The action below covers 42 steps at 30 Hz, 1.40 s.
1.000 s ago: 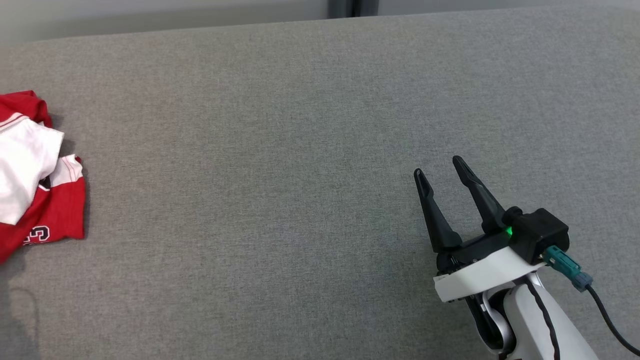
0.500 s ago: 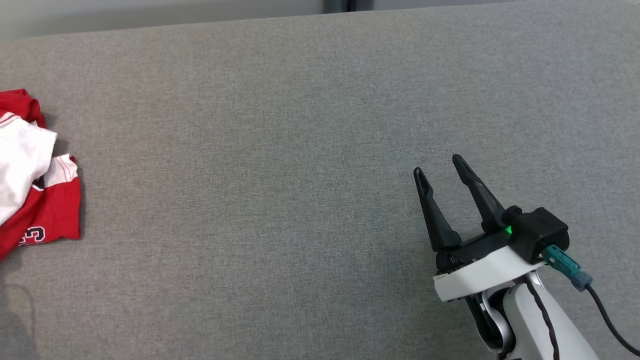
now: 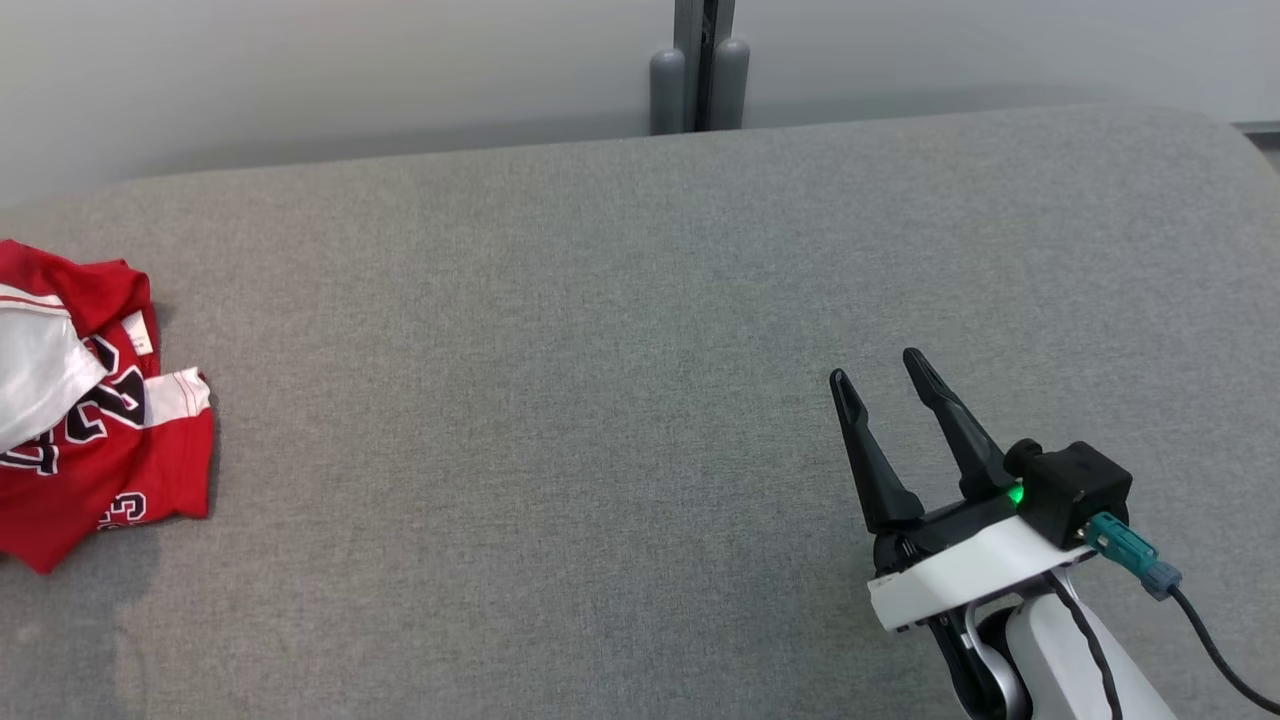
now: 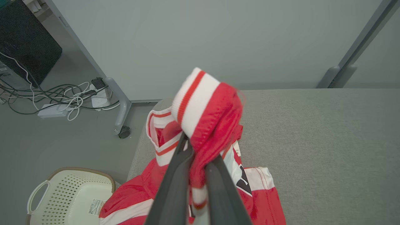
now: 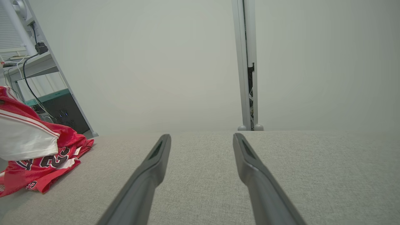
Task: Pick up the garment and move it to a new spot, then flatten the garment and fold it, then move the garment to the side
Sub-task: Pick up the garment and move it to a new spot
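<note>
**Surroundings.** We record a grey cloth-covered table (image 3: pixel 600 350) across most of the head view, with a pale wall (image 3: pixel 300 80) behind it and a grey post (image 3: pixel 700 60) at top centre. In the left wrist view, a cream perforated basket (image 4: pixel 68 200) sits at lower left on the floor (image 4: pixel 47 147), just beside the table's end. Above it lies a tangle of cables (image 4: pixel 59 97), and a dark cabinet (image 4: pixel 25 40) fills the upper left corner.

**Right pincer** (image 3: pixel 875 367). At lower right of the head view, released with its fingers spread, over the table and well apart from the garment.

**Garment** (image 3: pixel 110 460). At the left edge of the head view, crumpled on the table's left end. It is red mesh cloth with white bands striped in red and black numerals edged in white. A small white label shows near its top. A pale fold at the far left edge is blurred.

**Left pincer** (image 4: pixel 200 157). Clenched on a bunched fold of the garment. A white, red-striped band rises above the fingertips, and the rest trails down to the table beneath.

**Changes.** Compared with a second ago, the head view takes in more wall and post, which we put down to a camera shift. The garment then showed a broad white panel uppermost; now red cloth with numerals lies uppermost. The right pincer stands spread as before.
</note>
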{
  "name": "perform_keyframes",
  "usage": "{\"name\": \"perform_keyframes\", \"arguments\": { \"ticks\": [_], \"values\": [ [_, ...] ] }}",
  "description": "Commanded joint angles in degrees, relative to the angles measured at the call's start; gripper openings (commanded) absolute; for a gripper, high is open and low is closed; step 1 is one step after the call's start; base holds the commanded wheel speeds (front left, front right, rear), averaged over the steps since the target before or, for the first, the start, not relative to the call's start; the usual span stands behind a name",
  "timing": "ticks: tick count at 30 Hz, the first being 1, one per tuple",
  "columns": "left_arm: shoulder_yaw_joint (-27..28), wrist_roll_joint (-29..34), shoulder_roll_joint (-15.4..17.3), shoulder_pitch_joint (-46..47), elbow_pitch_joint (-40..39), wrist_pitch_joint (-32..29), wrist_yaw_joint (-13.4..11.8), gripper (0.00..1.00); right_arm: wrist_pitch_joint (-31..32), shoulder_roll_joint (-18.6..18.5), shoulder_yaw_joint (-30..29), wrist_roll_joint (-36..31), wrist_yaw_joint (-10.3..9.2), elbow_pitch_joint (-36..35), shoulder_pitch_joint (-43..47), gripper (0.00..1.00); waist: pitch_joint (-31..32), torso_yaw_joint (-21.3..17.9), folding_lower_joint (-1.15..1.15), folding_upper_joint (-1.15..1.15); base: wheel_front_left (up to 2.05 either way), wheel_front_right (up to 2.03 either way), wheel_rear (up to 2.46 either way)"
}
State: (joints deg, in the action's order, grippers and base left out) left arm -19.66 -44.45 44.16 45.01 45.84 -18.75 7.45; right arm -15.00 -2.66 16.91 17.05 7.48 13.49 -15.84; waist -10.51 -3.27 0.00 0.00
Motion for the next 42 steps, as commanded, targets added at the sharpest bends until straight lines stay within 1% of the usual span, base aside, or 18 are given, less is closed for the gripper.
{"name": "perform_keyframes", "arguments": {
  "ticks": [1,4,7,10,15,23,24,28,32,35,36,39,42],
  "values": [
    [-2.77,0.28,0.57,1.20,-2.82,0.57,0.06,0.00,-0.28,-0.40,-0.24,0.71,0.03,0.29,1.17,1.00,3.60,-1.13,0.00,0.00,0.00,0.00,0.00],
    [-5.84,0.92,0.69,2.09,-6.86,-0.11,0.06,0.00,-0.28,-0.42,-0.45,1.42,0.03,0.67,2.20,1.00,6.15,-2.21,0.00,0.00,0.00,0.00,0.00],
    [-8.38,2.40,-0.05,2.10,-10.70,-0.86,0.06,0.00,-0.28,-0.39,-0.45,2.83,0.03,0.84,3.00,1.00,8.48,-3.58,0.00,0.00,0.00,0.00,0.00],
    [-9.75,3.49,-1.04,2.18,-15.41,-1.62,-0.50,0.00,-0.28,-0.42,-0.61,3.60,0.03,0.79,3.74,1.00,10.30,-5.04,0.00,0.00,0.00,0.00,0.00],
    [-10.71,3.17,-3.35,2.50,-25.30,-2.68,-1.71,0.00,-0.28,-0.39,-1.23,4.38,0.03,0.20,4.06,1.00,11.49,-7.09,0.00,0.00,0.00,0.00,0.00],
    [-7.92,-2.67,-10.07,2.33,-41.77,-0.58,-4.81,0.00,-0.28,-0.40,-2.40,4.60,0.03,-0.94,4.21,1.00,11.73,-8.88,0.00,0.00,0.00,0.00,0.00],
    [-7.92,-2.67,-10.07,2.33,-41.77,-0.58,-4.81,0.00,-0.28,-0.40,-2.40,4.60,0.03,-0.94,4.21,1.00,11.73,-8.88,0.00,0.00,0.00,0.00,0.00],
    [-5.44,-6.86,-12.67,-0.36,-46.53,0.91,-7.01,0.00,-0.28,-0.39,-3.10,3.86,0.03,-0.92,4.64,1.00,11.06,-8.77,0.00,0.00,0.00,0.00,0.00],
    [-3.24,-10.10,-13.71,-6.64,-48.17,3.63,-8.95,0.00,-0.28,-0.40,-3.67,3.25,0.03,-0.63,4.97,1.00,10.12,-8.18,0.00,0.00,0.00,0.00,0.00],
    [-2.29,-11.17,-13.80,-13.68,-46.84,6.66,-9.65,0.00,-0.28,-0.40,-3.60,2.85,0.03,-0.30,5.09,1.00,9.38,-7.80,0.00,0.00,0.00,0.00,0.00],
    [-2.09,-10.86,-13.55,-16.00,-45.92,8.01,-9.66,0.00,-0.28,-0.40,-3.56,2.66,0.03,-0.25,4.94,1.00,9.08,-7.74,0.00,0.00,0.00,0.00,0.00],
    [-1.33,-11.54,-14.30,-22.66,-42.28,12.25,-10.04,0.00,-0.28,-0.41,-4.05,2.23,0.03,-0.24,4.56,1.00,8.37,-7.36,0.00,0.00,0.00,0.00,0.00],
    [-0.54,-11.48,-15.14,-27.19,-36.72,16.41,-9.87,0.00,-0.28,-0.37,-4.26,1.53,0.03,0.01,4.45,1.00,7.97,-6.80,0.00,0.00,0.00,0.00,0.00]
  ]
}}
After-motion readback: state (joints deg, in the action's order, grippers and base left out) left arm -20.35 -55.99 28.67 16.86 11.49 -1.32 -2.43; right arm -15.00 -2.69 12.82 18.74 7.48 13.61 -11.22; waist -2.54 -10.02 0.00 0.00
